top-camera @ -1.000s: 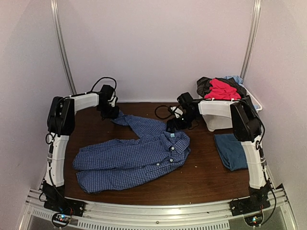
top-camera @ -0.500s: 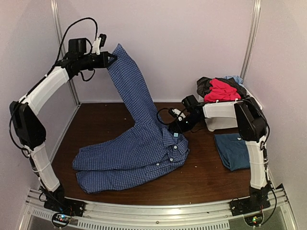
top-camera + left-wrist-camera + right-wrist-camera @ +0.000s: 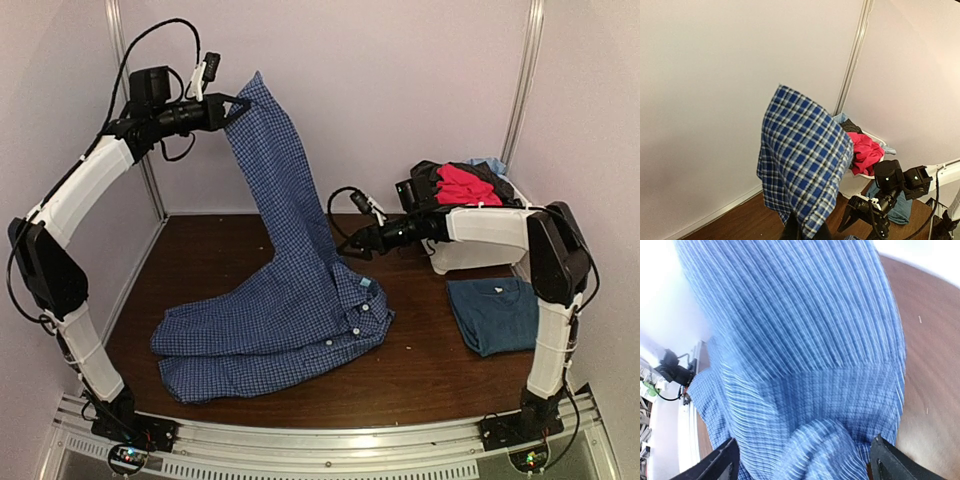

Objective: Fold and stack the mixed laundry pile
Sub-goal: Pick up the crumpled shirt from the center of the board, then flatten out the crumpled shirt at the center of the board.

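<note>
The left gripper [image 3: 233, 107] is clamped on an edge of the checked shirt [image 3: 290, 320], which hangs below its jaws onto the table [image 3: 430, 370]. The right gripper [image 3: 352, 243] stands wide with shirt fabric between its fingers, apparently ungripped, though the wrist view is blurred.

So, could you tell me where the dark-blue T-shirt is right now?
In the top view, the dark-blue T-shirt lies folded on the table's right side, just on the near side of the white bin, apart from the checked shirt.
</note>
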`<state>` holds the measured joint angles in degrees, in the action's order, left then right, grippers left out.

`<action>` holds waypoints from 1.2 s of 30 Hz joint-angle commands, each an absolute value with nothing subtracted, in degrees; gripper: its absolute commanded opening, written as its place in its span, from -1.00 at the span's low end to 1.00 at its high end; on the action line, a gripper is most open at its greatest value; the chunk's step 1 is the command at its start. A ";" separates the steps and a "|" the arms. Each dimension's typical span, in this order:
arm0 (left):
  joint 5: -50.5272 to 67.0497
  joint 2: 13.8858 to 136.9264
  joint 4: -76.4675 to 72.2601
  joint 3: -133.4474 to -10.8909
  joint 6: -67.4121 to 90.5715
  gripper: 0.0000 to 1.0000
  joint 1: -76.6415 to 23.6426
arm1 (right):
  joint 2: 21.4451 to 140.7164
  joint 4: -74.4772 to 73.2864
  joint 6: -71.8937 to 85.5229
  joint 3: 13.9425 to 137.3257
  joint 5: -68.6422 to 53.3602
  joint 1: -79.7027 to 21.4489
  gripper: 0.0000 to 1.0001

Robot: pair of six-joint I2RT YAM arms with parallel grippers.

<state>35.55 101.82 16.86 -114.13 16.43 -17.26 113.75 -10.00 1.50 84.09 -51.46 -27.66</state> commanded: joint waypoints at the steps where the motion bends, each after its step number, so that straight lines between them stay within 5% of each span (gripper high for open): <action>1: 44.33 97.98 11.06 -116.86 18.63 -1.00 -17.55 | 112.31 -6.18 2.81 87.21 -52.94 -27.73 0.87; 26: 62.17 89.66 -5.71 -113.35 29.83 -1.00 -21.55 | 118.87 7.09 -2.36 100.51 -64.18 -35.75 0.95; 33: 62.72 87.80 -8.91 -108.92 30.92 -1.00 -22.06 | 122.69 7.74 -2.50 104.50 -63.67 -38.25 0.81; 35: 62.78 87.48 -8.84 -108.91 30.79 -1.00 -22.04 | 124.05 8.47 -1.44 105.92 -65.04 -38.55 0.63; 36: 62.66 87.33 -8.39 -109.05 30.51 -1.00 -22.06 | 124.50 9.20 -0.81 106.17 -65.73 -38.74 0.38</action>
